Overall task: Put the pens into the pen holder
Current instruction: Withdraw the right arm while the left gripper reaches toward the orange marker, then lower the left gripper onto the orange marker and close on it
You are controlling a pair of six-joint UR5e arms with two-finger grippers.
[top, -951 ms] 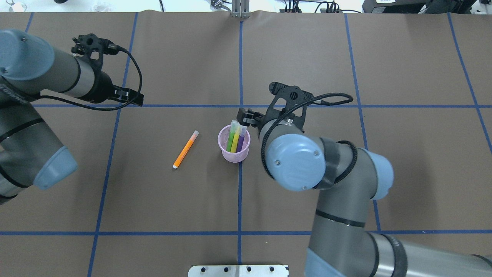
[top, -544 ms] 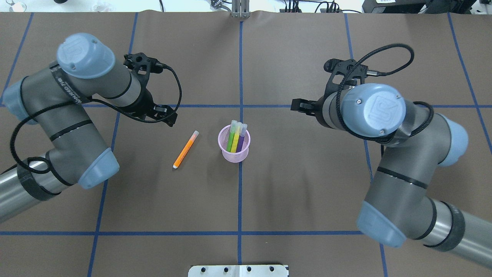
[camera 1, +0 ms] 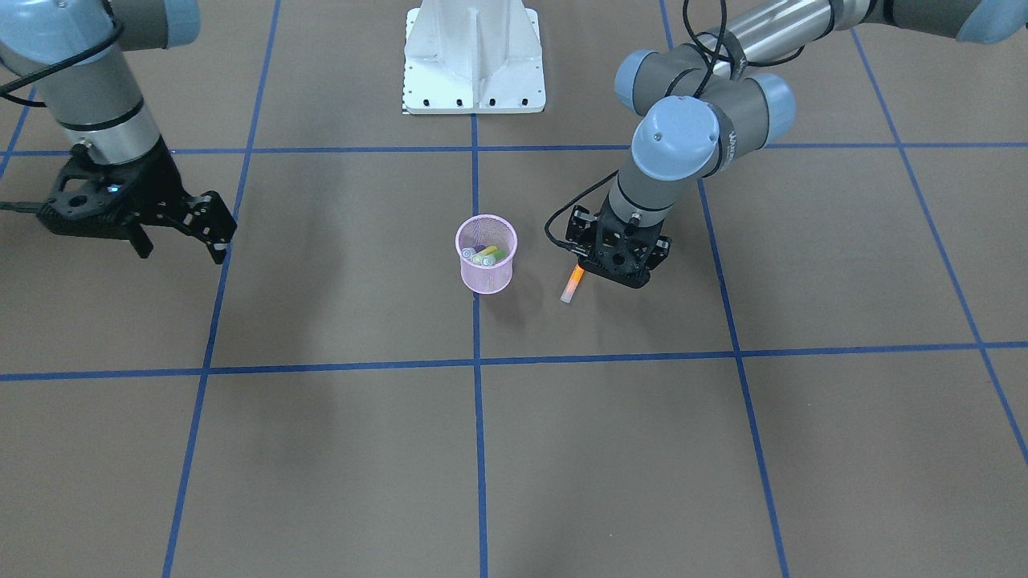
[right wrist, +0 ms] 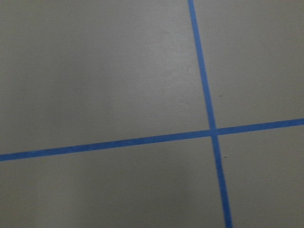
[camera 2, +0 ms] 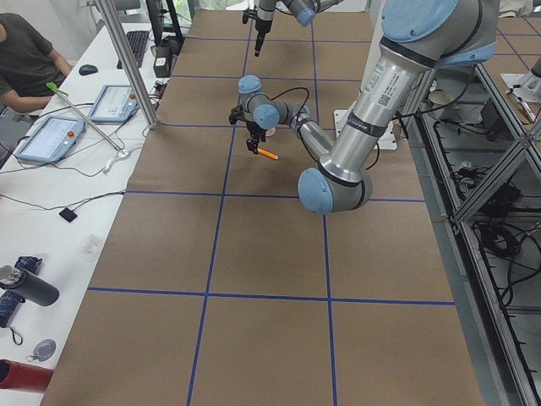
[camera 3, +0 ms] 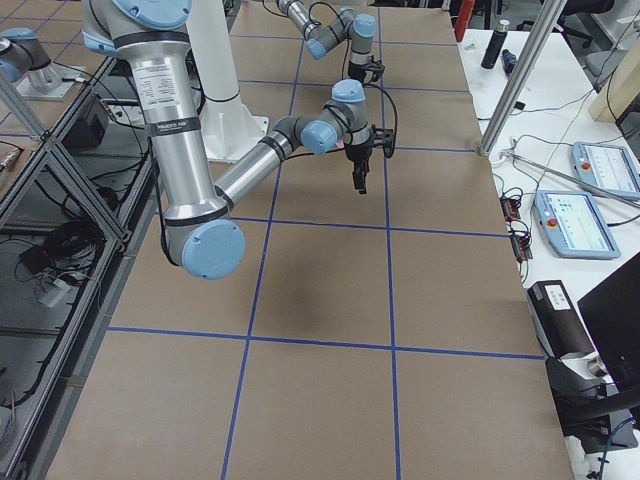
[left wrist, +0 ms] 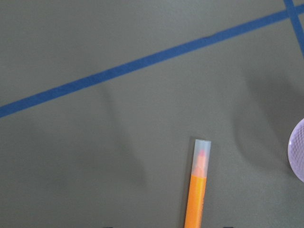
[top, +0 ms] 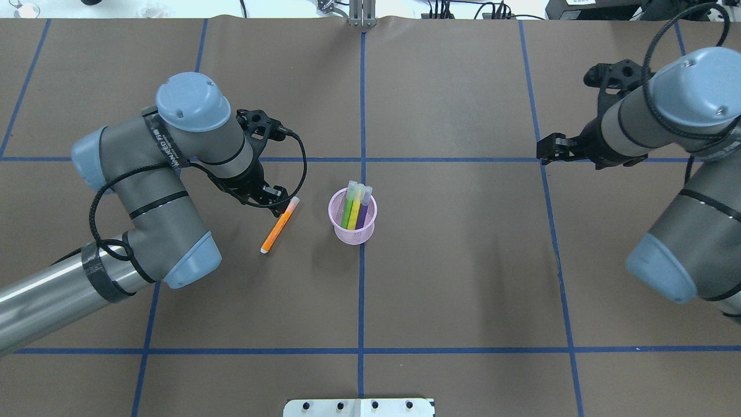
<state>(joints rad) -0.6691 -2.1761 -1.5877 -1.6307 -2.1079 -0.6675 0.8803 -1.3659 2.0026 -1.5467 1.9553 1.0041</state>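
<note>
The pink mesh pen holder (top: 352,227) stands upright at the table's middle, also in the front view (camera 1: 486,273). The green, yellow and purple pens (top: 355,202) stand inside it. The orange pen (top: 279,226) lies flat on the table to its left, apart from it, and also shows in the front view (camera 1: 572,282) and the left wrist view (left wrist: 197,190). My left gripper (top: 277,198) hovers over the pen's capped end, open and empty. My right gripper (top: 547,149) is far to the right of the holder, open and empty.
The white metal pedestal base (camera 1: 474,56) stands at the robot's edge of the table. Blue tape lines (right wrist: 209,130) cross the brown table cover. The holder's rim (left wrist: 297,156) shows at the left wrist view's right edge.
My left arm has swung in toward the orange pen. My right gripper, which was over the holder a second ago, has pulled far back to the right, leaving the purple pen in the holder.
</note>
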